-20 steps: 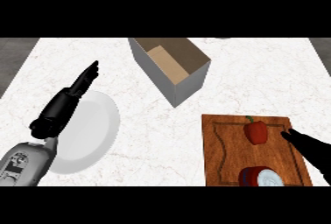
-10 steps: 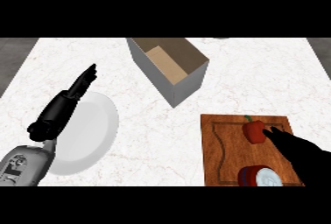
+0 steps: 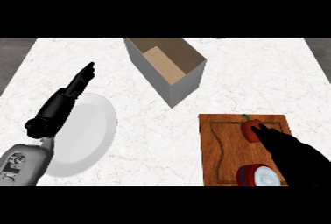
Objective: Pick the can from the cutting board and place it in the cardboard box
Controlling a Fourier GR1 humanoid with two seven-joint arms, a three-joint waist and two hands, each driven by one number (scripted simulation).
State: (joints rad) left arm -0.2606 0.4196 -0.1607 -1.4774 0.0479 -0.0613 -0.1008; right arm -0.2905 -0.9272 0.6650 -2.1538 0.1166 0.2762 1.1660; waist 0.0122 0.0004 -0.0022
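The can (image 3: 259, 176), red with a white top, lies at the near edge of the wooden cutting board (image 3: 223, 146) at the lower right. My right hand (image 3: 289, 148) comes in from the lower right corner and lies over the board's right side with its fingers stretched out, open. Its fingertips (image 3: 264, 129) touch or overlap a red pepper, and the can sits just below and left of the palm, not held. The open cardboard box (image 3: 169, 70) stands at the top centre, tilted. My left hand (image 3: 63, 104) rests open at the left.
The red pepper (image 3: 248, 130) with a green stem sits at the far end of the board. A white plate (image 3: 89, 139) lies at the left, partly under my left forearm. Bare marble counter (image 3: 155, 140) separates the plate, box and board.
My right hand has slid up and to the left over the cutting board, its fingertips now reaching the pepper. The left hand, can and box have not moved.
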